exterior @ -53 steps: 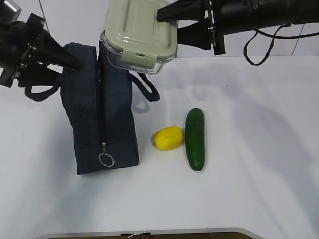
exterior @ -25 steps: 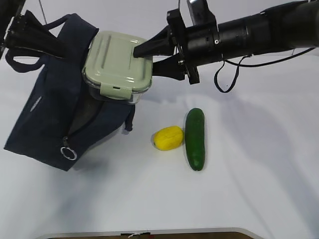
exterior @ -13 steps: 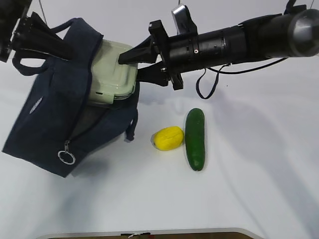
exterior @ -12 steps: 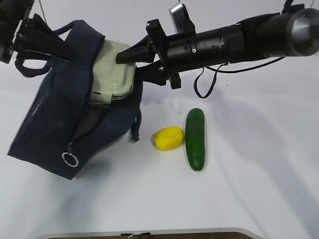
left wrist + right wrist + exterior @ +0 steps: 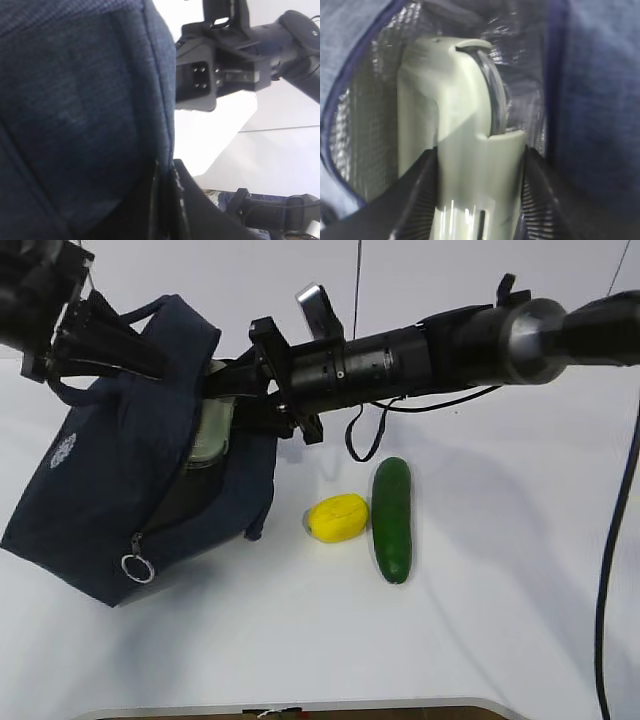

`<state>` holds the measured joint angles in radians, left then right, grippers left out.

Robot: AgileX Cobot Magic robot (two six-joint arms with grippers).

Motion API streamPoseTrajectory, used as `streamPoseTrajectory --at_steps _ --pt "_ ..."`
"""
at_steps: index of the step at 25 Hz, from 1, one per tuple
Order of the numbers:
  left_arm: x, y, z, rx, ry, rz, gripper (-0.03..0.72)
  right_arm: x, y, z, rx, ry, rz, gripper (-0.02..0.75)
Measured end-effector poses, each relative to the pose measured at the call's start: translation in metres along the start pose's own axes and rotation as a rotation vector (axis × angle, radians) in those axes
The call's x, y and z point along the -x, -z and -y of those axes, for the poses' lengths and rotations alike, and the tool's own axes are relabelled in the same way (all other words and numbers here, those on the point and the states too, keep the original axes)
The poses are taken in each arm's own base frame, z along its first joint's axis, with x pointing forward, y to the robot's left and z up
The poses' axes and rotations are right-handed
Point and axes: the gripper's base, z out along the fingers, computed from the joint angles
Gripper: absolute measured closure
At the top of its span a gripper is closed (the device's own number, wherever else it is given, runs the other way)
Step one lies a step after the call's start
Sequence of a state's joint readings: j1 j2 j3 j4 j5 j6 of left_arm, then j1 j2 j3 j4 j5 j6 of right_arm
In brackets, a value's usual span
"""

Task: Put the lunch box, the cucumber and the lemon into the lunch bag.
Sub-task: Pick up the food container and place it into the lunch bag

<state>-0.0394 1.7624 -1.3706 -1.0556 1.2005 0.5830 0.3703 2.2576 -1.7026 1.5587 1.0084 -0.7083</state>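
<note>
Exterior view, near to far. The cucumber [image 5: 392, 520] and the lemon [image 5: 337, 517] lie side by side on the table [image 5: 500, 620], just beside each other and to the right of the bag [image 5: 110, 510]; neither is yet packed. The bag is tilted, its ring pull [image 5: 137, 568] hanging at the lower corner and its mouth turned up toward the right arm. Behind these, the right gripper [image 5: 232, 400] reaches into that mouth with the box [image 5: 208, 430], of which only a pale edge shows above the rim. Farthest back, the left gripper [image 5: 120, 348] holds up the bag's top edge.

Right wrist view. The right gripper [image 5: 480, 195] has its jaws about half spread and clamped on the box [image 5: 455, 125], one on each face; the box stands on edge, already inside the silver lining [image 5: 365, 135].

Left wrist view. The left gripper [image 5: 167, 190] is fully closed, pinching the bag [image 5: 75, 100] fabric.

Risks, as judged. If the fabric slips from the left pinch, the mouth would collapse onto the box. If the right jaws release before the box is seated deep enough, it may tip out or jam across the opening. A snag during withdrawal could drag the bag toward the lemon.
</note>
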Motion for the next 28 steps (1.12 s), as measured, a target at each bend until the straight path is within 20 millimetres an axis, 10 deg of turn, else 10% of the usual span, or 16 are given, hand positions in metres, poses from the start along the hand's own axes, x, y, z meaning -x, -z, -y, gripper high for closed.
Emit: streamPoseTrajectory --at_steps 11,28 --pt "0.001 -0.017 -0.023 0.000 0.018 -0.040 0.702 -0.004 -0.043 0.026 0.013 -0.013 -0.026 0.365" --pt "-0.002 -0.031 -0.045 0.026 0.024 -0.098 0.702 -0.010 -0.053 0.052 -0.014 -0.054 -0.041 0.363"
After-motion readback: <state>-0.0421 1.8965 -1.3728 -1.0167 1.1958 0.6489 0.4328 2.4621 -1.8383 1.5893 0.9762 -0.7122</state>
